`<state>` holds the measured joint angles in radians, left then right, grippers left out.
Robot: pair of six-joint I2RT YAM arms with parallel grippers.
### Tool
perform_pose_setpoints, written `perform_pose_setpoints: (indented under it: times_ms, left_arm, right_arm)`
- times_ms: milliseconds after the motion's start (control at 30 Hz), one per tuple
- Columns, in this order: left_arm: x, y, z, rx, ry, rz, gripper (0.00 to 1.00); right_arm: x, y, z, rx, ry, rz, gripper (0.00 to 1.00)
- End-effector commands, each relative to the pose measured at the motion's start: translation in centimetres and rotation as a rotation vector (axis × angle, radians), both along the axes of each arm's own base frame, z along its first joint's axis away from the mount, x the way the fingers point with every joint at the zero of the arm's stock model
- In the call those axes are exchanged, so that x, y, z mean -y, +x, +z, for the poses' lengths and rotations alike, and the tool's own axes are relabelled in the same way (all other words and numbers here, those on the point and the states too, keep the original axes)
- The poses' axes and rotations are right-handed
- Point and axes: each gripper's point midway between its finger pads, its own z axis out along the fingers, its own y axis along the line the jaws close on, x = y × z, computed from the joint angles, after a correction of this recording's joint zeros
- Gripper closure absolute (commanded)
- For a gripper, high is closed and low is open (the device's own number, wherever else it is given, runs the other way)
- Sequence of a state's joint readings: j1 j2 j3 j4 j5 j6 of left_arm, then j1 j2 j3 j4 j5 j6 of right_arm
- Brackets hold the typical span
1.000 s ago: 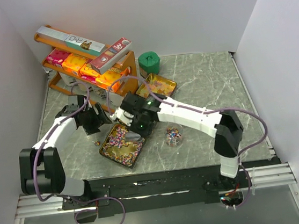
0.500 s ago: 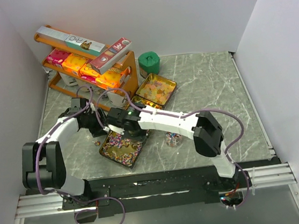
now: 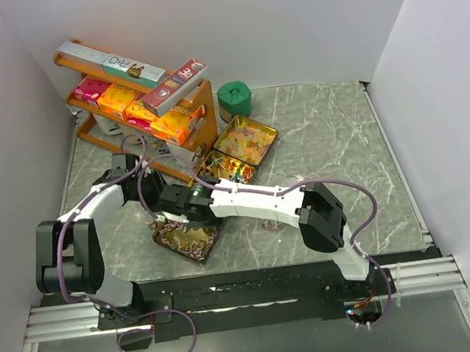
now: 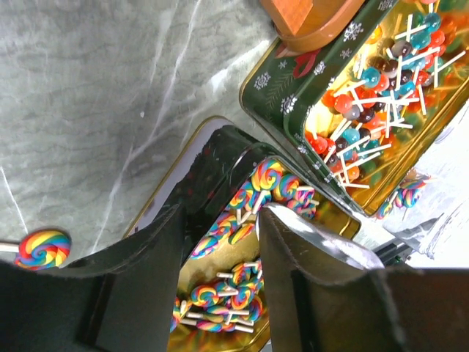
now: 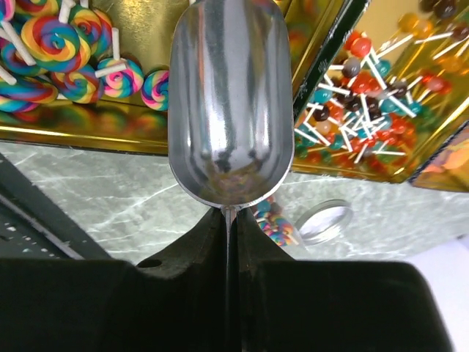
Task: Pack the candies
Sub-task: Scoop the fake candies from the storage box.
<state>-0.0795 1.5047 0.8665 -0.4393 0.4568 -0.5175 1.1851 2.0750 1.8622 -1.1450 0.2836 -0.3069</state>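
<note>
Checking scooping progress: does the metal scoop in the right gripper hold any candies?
No, the scoop shows only bare shiny metal inside.

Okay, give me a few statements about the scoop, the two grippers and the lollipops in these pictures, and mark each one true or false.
1. The right gripper is shut on the handle of a metal scoop. True.
2. The scoop is full of candies. False: its bowl is empty.
3. A rainbow lollipop lies alone on the bare table. True.
4. The left gripper is clamped on a lollipop. False: its jaws stand apart and hold nothing.
</note>
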Motion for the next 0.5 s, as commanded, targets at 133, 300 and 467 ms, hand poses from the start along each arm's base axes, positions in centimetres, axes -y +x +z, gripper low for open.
perform_pose_setpoints:
  times_ms: [133, 300, 467]
  left_arm:
    - [1.2, 0.1, -0.1, 0.003, -0.073, -0.03, 0.55]
    - [1.3, 0.1, -0.3, -0.003, -0.077, -0.032, 0.56]
    - [1.1, 0.3, -0.2, 0.004, -0.063, -0.029, 0.56]
  right_arm:
    - [-6.4, -0.4, 1.0, 0.051, 0.209, 0.134, 1.0]
    - [-7.2, 0.0, 2.7, 0.085, 0.297, 0.117, 1.0]
    - [-2.8, 1.0, 2.5, 0.105, 0.195, -0.016, 1.0]
